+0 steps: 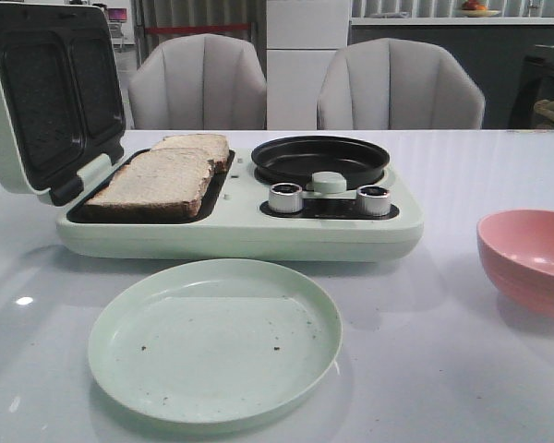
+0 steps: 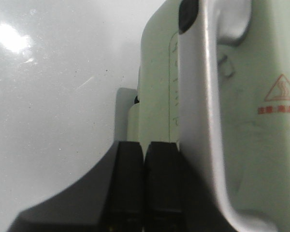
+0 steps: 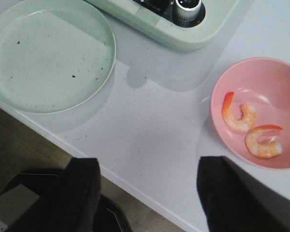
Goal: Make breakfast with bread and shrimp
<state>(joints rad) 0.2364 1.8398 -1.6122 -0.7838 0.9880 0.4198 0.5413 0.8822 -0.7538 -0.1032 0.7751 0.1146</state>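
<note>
Seen from the front: a pale green breakfast maker point(image 1: 231, 235) at the centre of a white table point(image 1: 443, 351), lid point(image 1: 46, 92) raised at 10 o'clock, showing dark ridged plates inside. On the open grill bed, two slices of bread point(image 1: 157, 180), lying flat side by side, the nearer one at 8 o'clock of the farther one and touching it. At 3 o'clock of the bread, on the same appliance, a round black frying pan point(image 1: 319, 159), bare inside. Just below the pan, two silver control knobs point(image 1: 285, 197) set apart, with a small green pan handle point(image 1: 330, 182) between them. At 6 o'clock of the appliance, near the table's front edge, a round pale green plate point(image 1: 214, 340) dotted with a few dark crumbs. At 3 o'clock, at the frame's edge, a pink bowl point(image 1: 529, 258), well apart from the plate. Inside the pink bowl, in the right wrist view, two curled pink-orange shrimp point(image 3: 239, 116), just beside each other. Right gripper point(image 3: 147, 193) above the table's front edge, near the bowl, fingers wide apart, nothing between them. Left gripper point(image 2: 144, 183) in its wrist view, dark fingers closed on the edge of the raised green lid, just beside its grey handle point(image 2: 208, 116); an orange warning triangle point(image 2: 282, 89) printed on the lid. Behind the table, two grey chairs point(image 1: 198, 83).
</note>
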